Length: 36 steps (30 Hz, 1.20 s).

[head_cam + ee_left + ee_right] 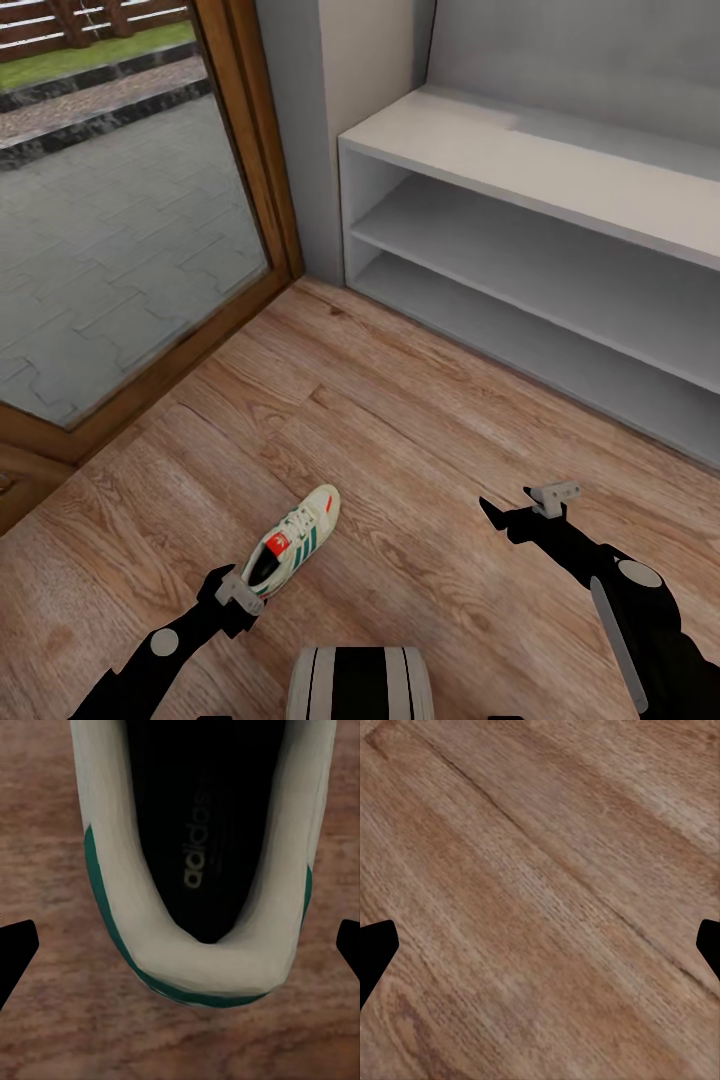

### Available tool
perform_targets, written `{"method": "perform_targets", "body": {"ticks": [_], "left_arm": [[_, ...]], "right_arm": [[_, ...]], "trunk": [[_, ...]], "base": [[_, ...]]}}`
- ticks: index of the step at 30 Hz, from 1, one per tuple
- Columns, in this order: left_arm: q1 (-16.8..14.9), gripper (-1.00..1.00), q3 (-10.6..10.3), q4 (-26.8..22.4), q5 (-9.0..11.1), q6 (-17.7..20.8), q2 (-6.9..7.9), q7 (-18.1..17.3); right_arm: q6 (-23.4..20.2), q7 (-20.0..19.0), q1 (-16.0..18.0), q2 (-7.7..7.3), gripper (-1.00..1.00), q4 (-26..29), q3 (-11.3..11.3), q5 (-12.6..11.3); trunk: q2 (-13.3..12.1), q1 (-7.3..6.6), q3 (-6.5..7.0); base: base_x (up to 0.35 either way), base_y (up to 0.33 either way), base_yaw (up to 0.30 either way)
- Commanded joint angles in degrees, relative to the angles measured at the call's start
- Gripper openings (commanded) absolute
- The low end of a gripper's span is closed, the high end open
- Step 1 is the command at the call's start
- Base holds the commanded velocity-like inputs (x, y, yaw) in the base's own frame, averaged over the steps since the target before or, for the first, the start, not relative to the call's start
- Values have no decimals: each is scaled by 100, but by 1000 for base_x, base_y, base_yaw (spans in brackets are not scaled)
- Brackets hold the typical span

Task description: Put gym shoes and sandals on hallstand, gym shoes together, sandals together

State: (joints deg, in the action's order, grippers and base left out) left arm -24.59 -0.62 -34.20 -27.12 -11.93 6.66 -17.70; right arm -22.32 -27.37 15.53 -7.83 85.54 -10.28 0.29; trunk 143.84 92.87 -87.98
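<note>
Only readable text: "adidas" in pale lettering on the dark insole of the gym shoe (pixel 206 832), left wrist view, centre of frame, running lengthwise along the footbed. Head view, lower left of centre: red patch on same shoe's (pixel 291 545) tongue, mark on it too small to read.

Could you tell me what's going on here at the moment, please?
The robot is going after one gym shoe lying on the corridor floor. Its left gripper is open and poised over the shoe's heel, the fingertips spread wide on either side of it without gripping. The right gripper is open and empty over bare planks. The hallstand ahead has nothing on the shelves in view.
</note>
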Motion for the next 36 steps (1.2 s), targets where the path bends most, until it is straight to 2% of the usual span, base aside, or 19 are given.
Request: {"method": "perform_targets", "body": {"ticks": [1,18,36], "left_arm": [[-2,100,-6,-1,-47,-28,3,4],[-2,100,-7,1,-48,-28,2,4],[-2,100,-8,1,-48,-20,2,4]], "right_arm": [[-35,-31,3,1,100,7,-9,2],[-35,-31,3,0,100,11,-9,-1],[-35,-31,3,-5,100,15,-9,-3]], "trunk": [[1,-1,-3],[1,-1,-3],[1,-1,-3]], "base": [[9,8,0],[4,2,0],[65,0,0]]}}
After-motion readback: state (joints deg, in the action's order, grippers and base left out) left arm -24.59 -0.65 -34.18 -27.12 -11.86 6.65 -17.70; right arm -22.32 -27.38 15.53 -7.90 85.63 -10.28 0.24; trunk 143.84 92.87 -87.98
